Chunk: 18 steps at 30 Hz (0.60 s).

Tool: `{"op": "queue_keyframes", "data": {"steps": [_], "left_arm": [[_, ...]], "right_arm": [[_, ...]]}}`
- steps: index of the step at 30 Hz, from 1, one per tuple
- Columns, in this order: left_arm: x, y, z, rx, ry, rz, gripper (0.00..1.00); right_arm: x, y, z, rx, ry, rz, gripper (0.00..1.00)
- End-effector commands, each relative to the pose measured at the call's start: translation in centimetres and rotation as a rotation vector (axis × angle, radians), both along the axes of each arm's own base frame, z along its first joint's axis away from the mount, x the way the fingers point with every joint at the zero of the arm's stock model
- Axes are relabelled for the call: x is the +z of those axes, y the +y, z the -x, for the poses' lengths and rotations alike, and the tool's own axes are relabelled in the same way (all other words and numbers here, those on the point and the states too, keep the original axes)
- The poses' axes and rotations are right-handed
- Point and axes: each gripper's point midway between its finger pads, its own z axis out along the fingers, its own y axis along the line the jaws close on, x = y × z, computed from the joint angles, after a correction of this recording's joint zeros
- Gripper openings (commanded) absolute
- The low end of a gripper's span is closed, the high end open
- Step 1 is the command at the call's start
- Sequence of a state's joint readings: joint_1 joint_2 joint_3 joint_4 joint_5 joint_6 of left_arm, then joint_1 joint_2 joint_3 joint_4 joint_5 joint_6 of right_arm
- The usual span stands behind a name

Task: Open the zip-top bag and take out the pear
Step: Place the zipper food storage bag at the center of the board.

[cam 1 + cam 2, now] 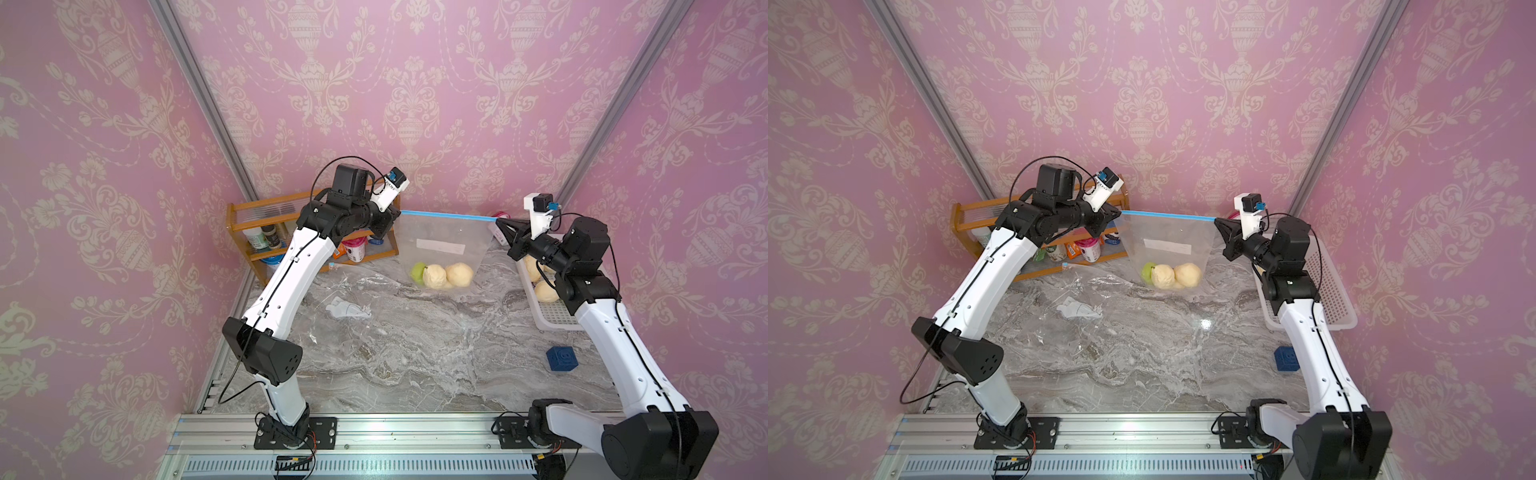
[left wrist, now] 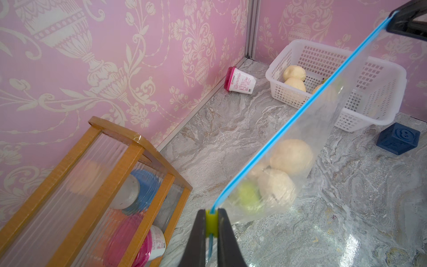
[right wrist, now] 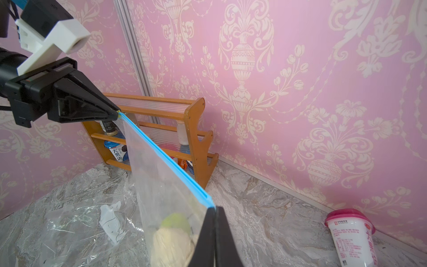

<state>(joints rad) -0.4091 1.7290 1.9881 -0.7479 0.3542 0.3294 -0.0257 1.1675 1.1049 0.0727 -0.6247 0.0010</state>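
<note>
We saw a grey marbled table (image 1: 415,365) carrying everything. A wooden rack (image 3: 196,138) stood at its back left corner, against the wall. In front of the rack a crumpled clear plastic bag (image 1: 349,311) lay spread out. A white perforated basket (image 1: 552,313) sat along the right edge, with a dark blue cube (image 1: 562,359) just in front of it. A pink-lidded cup (image 2: 241,81) sat by the back wall. Whether the sagging bottom of the zip-top bag (image 1: 440,232) touched the surface, we could not tell.
</note>
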Motion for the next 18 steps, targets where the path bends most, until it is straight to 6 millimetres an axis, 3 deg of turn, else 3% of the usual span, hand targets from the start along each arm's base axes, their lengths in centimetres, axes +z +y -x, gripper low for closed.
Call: {"op": "queue_keyframes", "data": {"steps": [1,3,5,10,13,18], "left_arm": [[-2.3,1.5,2.8,-0.011,-0.001,-0.029,0.0],[-4.3,0.0,5.8,-0.137,-0.028,-0.019,0.0],[-6.4,-1.2,8.6,-0.227,-0.018,-0.012,0.0],[-10.2,-3.1,12.9,-0.382,0.036,-0.055,0.0],[-11.9,-4.0,13.9,-0.44,0.063,-0.085,0.0],[-14.2,-5.1,14.5,-0.494,0.108,-0.128,0.0]], "right_arm": [[0.0,-1.4,1.2,-0.046,-0.021,-0.02,0.0],[-2.7,-0.6,2.9,-0.002,0.067,-0.035,0.0],[-5.3,0.0,4.7,0.003,0.153,-0.057,0.16],[-6.5,0.4,9.3,-0.019,0.272,-0.146,0.3],[-6.9,0.0,11.2,-0.075,0.378,-0.226,0.34],[-10.1,-0.7,13.4,-0.183,0.663,-0.354,0.32]]}}
